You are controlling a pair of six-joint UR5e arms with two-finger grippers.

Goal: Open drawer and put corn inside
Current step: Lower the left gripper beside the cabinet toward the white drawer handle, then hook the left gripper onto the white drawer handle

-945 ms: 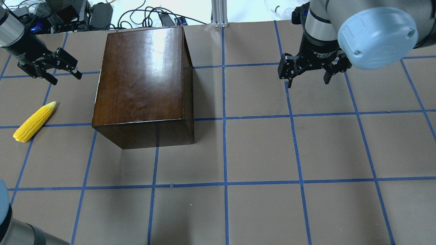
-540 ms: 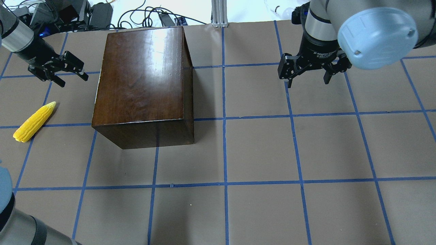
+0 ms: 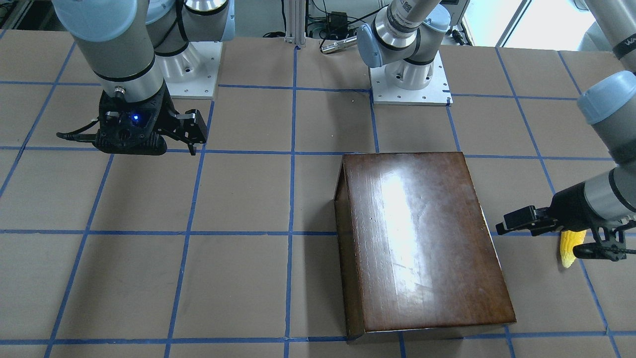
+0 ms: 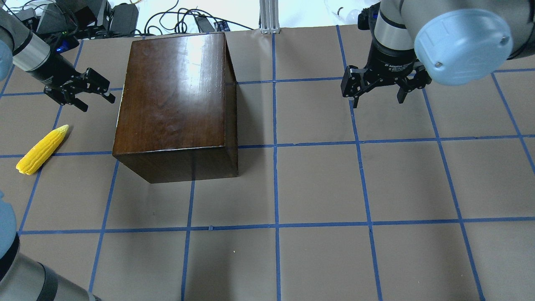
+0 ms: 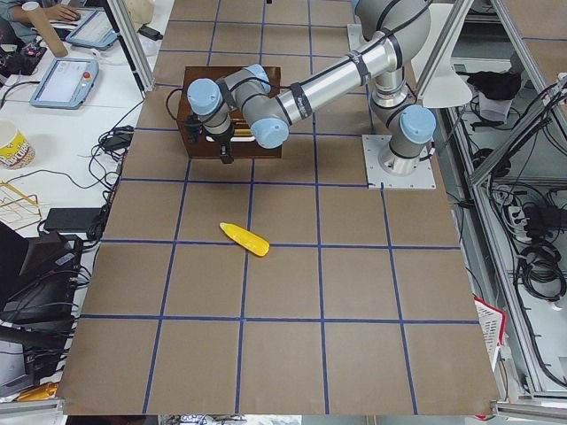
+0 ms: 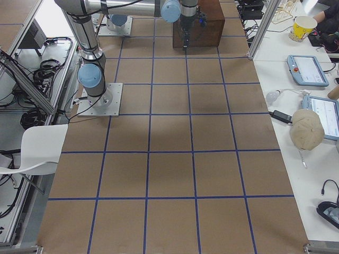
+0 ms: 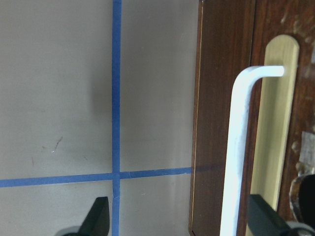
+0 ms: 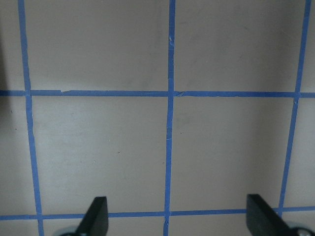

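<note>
Drawer [image 7: 307,88] is shut. Its scuffed dark front sits on the side of the box [image 4: 175,96] that faces the left edge of the overhead view, and only the left wrist view and the left view show it. No tray is out.

Take hold at the white handle [image 7: 238,147], a thin bent rod standing off the front over a pale slot. It looks stiff and smooth, so close across the rod and pull straight out. The wood is rigid and the box looks heavy, but it could slide on the table [image 4: 317,184] if the drawer sticks.

Corn [image 4: 42,149] lies flat at the left edge of the overhead view, lower left of the box and apart from it, tip pointing upper right. It's probably light hard plastic. It's round and tapered, so it may roll or squirt out. Pinch it across the thick middle, not the tip.

Left gripper [image 4: 97,102] is spread wide, holding nothing, just beside the box's left side. In its wrist view the handle falls between the fingers, nearer the right-hand one, and no contact shows.

Right gripper [image 4: 378,100] is also spread wide and empty, over bare table in the upper right of the overhead view, well apart from the box.
</note>
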